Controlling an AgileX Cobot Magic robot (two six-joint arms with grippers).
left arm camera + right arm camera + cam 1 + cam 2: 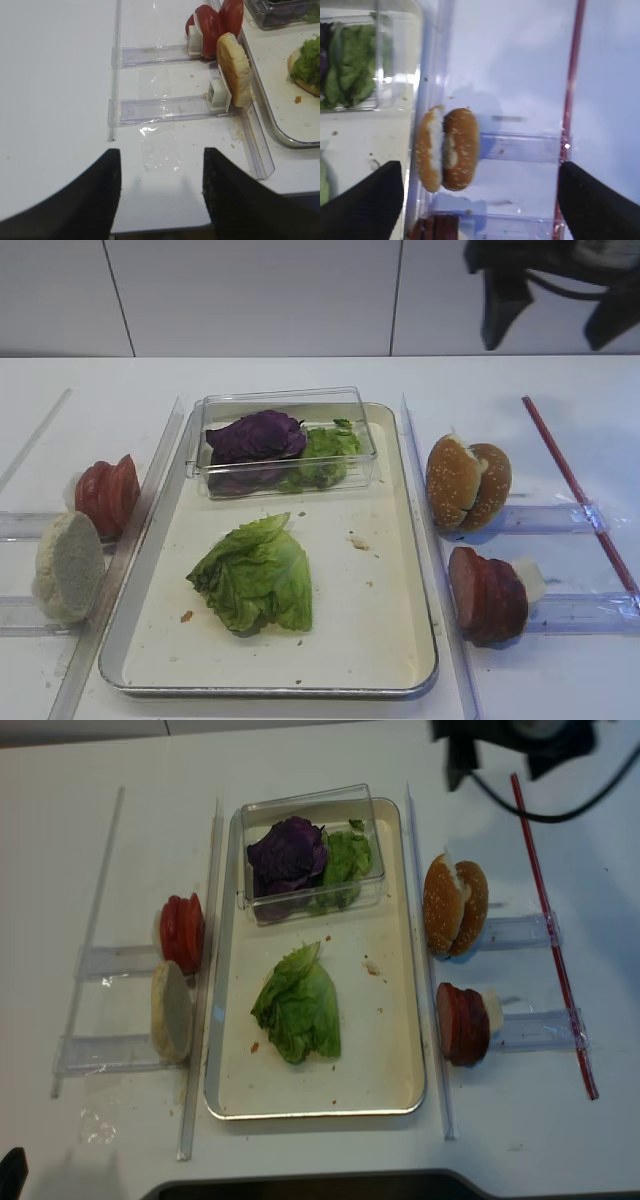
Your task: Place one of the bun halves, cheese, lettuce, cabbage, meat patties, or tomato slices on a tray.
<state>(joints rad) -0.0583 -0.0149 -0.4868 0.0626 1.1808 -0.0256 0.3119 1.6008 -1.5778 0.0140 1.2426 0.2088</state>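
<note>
From the high exterior view, the crinkled light-green lettuce leaf (255, 576) lay on top of a bun half in the shallow rectangular metal tray (405, 570), so that ingredient looked delivered. The golden-brown bun halves (467, 483) stood on edge in a clear rack on the white bench (560, 380), easy to pinch.

In the right wrist view, the right gripper (480, 200) hung spread wide and empty above those buns.

In the left wrist view, the left gripper (160, 200) was parted, grasping nothing, short of the bright pink-red tomato slices (215, 22).

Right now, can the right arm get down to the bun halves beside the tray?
Probably yes: the right gripper hangs open above the bun halves, and nothing lies over them.
</note>
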